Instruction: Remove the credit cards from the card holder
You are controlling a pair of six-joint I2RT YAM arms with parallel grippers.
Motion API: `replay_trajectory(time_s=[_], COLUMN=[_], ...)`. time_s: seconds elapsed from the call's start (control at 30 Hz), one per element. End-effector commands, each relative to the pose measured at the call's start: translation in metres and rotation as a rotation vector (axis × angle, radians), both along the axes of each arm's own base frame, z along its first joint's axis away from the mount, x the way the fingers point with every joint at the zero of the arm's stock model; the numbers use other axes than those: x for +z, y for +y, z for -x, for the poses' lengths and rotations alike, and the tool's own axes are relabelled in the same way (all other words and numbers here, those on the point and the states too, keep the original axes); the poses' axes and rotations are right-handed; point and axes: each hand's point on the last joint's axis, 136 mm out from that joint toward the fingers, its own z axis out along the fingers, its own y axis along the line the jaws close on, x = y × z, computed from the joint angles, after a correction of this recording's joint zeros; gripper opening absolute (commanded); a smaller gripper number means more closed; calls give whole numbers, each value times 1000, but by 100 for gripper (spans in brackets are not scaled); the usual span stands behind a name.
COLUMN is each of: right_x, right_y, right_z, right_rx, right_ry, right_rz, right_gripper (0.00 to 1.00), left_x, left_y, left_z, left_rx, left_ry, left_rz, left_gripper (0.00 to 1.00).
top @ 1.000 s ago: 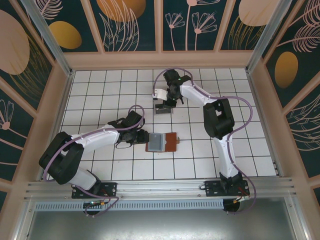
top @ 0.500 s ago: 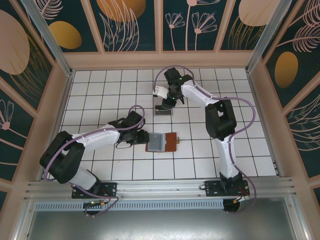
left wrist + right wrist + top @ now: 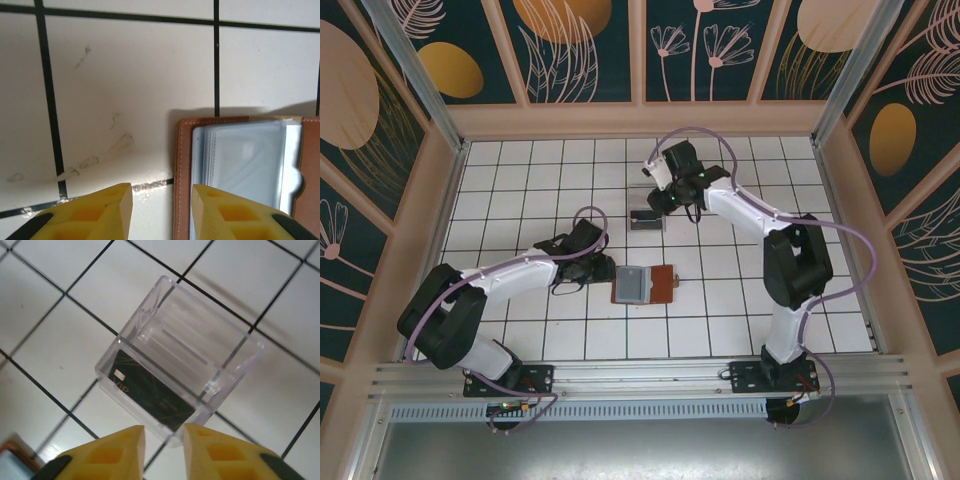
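The card holder (image 3: 643, 285) is lying open on the bench (image 3: 520, 200), sleeves up. The left pincer (image 3: 162, 192), slightly spread and empty, is hovering at its edge (likely to steady it). The right pincer (image 3: 165, 432), likewise parted, is hanging over the clear box (image 3: 210, 355) holding a dark card (image 3: 150, 400).

I'm looking into a robot lab cell: gridded white table (image 3: 520, 170), aluminium rail (image 3: 640, 377), floral printed panels (image 3: 720, 50) walling it in.

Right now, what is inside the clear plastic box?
A dark card with gold print stands along one wall of the clear box. Anything directly behind that card is covered.
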Motion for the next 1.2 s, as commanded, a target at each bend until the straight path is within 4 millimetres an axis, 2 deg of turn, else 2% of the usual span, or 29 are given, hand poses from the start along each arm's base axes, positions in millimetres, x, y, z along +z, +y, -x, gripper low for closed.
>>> replay_trajectory(time_s=[0.0,0.1,0.2,0.4,0.67,0.83,1.17], right_x=[19,10,1,-19,-48,-67,-87], right_y=[5,6,14,41,79,95,112], right_z=[11,32,57,112,162,177,186], right_rx=[-244,-352,-388,-365,-360,-362,-339], right_ry=[50,164,257,368,514,561,596], right_rz=[-171,-249,-289,-257,-259,-224,-200], right_gripper=[25,25,24,27,32,35,37], left_x=[13,14,15,17,18,17,15], left_y=[1,8,18,42,57,54,47], left_z=[-20,-28,-36,-51,-66,-74,-73], left_rx=[8,13,21,59,71,63,43], left_ry=[-61,-67,-76,-102,-117,-126,-111], left_rz=[18,28,25,15,1,0,22], left_gripper=[38,38,37,37,37,37,37])
